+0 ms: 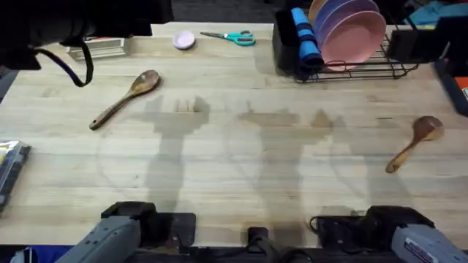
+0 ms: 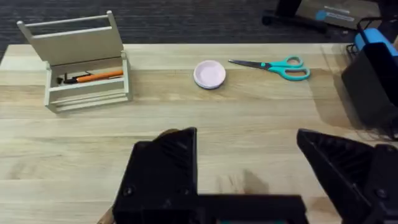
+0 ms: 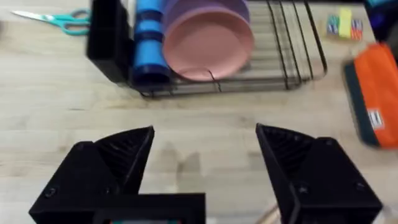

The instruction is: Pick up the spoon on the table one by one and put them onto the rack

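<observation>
While both arms reach out raised above the table, one brown wooden spoon [image 1: 125,98] lies on the far left of the pale wooden table [image 1: 241,161], and the other brown wooden spoon [image 1: 414,142] lies at the right, both well apart from the grippers. The black wire dish rack [image 1: 351,62] stands at the far right, holding pink plates [image 1: 349,31]. The left gripper [image 2: 249,163] and right gripper [image 3: 205,163] both hold their black fingers spread wide, empty. Teal-handled scissors [image 1: 230,36] lie left of the rack.
</observation>
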